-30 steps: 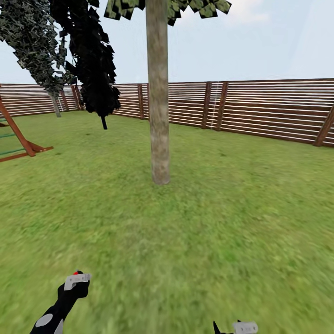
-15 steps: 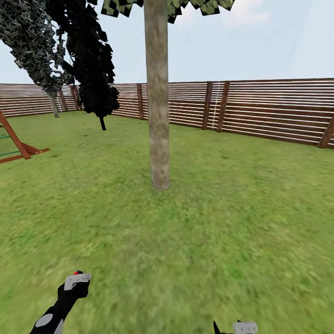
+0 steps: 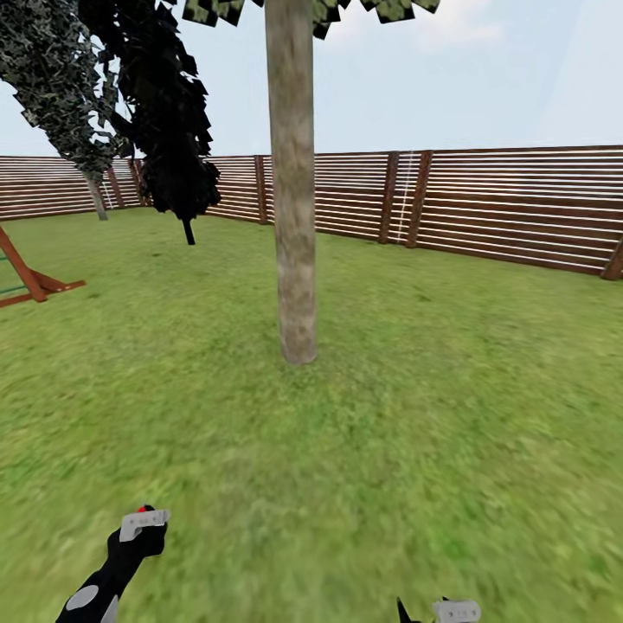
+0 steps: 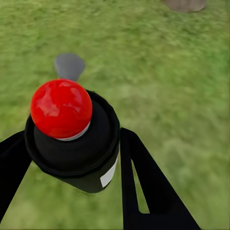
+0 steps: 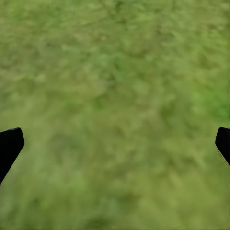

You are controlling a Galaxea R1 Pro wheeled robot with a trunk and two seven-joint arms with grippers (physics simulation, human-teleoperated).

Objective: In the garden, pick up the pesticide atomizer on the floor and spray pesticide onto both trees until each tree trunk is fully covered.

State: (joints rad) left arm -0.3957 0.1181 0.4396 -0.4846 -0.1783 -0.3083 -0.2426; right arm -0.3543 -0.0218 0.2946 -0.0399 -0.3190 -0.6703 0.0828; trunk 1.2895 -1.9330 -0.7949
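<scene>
My left gripper [image 3: 143, 526] is shut on the pesticide atomizer [image 4: 79, 151], a black canister with a round red cap [image 4: 61, 108], and a black finger [image 4: 143, 182] presses each side. It is low at the left over the garden's grass [image 3: 415, 433]. One tree's thick pale mottled trunk [image 3: 292, 190] stands straight ahead, a few metres off, and its base [image 4: 184, 4] also appears in the left wrist view. A second tree [image 3: 52, 78] with a grey-green crown stands far left by the fence. I cannot make out pesticide on the bark. My right gripper [image 5: 116, 143] hangs open over bare grass.
A brown slatted fence [image 3: 484, 203] runs across the back. A slim black-leaved tree [image 3: 169, 112] stands left of the near trunk. A red-brown wooden play frame [image 3: 26, 281] sits at the left edge. Open lawn lies between me and the trunk.
The whole view has shifted: the near trunk looks slightly closer and the play frame has slid towards the left edge. Both grippers keep their places in the picture.
</scene>
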